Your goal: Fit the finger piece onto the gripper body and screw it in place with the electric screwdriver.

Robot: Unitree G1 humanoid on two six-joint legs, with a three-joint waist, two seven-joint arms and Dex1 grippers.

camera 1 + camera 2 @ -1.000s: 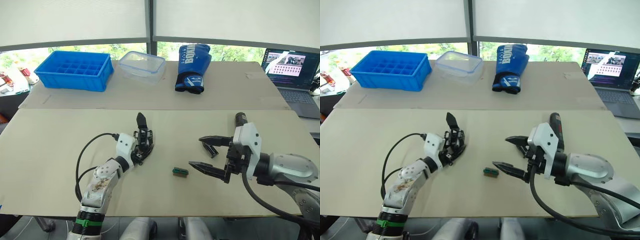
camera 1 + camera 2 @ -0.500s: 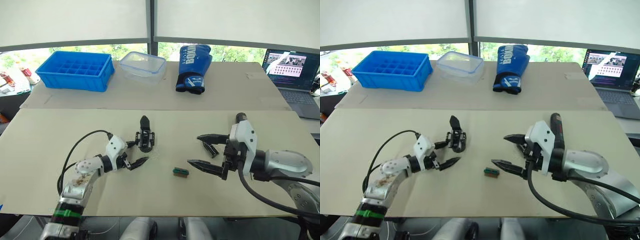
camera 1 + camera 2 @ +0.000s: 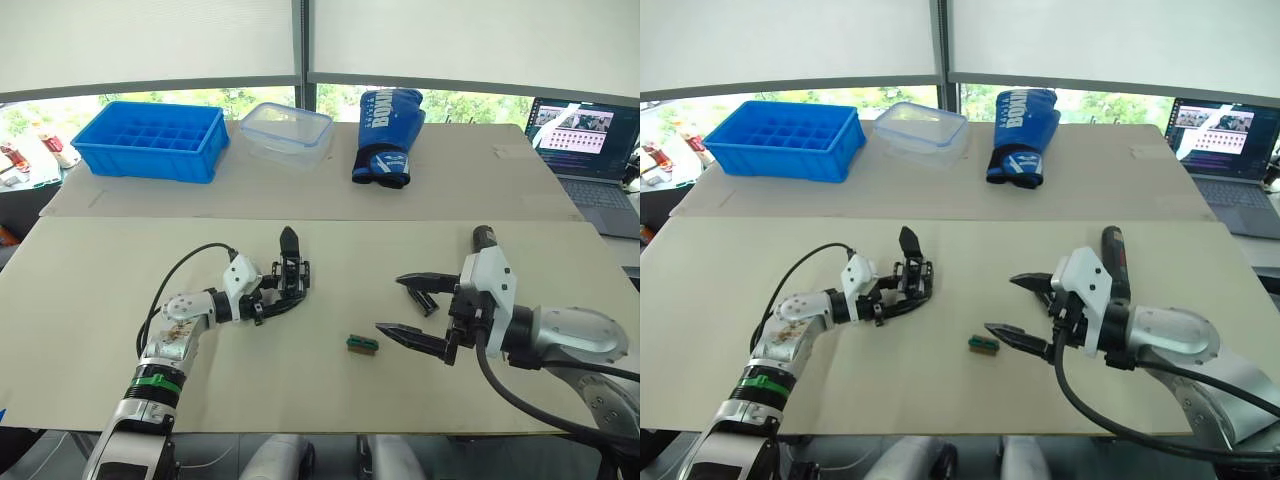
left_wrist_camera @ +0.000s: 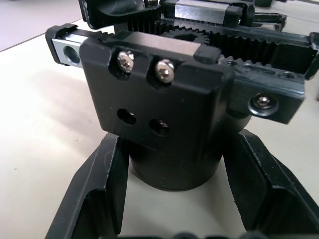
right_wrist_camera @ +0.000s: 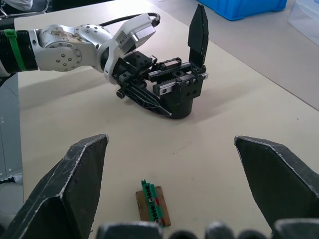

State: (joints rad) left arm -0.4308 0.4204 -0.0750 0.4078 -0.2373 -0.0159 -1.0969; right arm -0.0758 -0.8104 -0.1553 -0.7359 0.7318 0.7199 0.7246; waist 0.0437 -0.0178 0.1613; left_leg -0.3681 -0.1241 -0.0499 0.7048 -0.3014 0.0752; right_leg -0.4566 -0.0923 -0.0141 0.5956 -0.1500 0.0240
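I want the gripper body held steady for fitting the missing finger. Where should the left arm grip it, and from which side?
Grip the gripper body by its round base, coming in low from the robot's left, along the table. The base is a plain upright drum, while the top carries toothed racks and the standing finger, which should probably stay clear.

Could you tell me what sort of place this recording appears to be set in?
Probably a robotics lab or office workspace: a plain work table by windows, an open laptop at its edge, and a blue compartment bin for small parts at the back.
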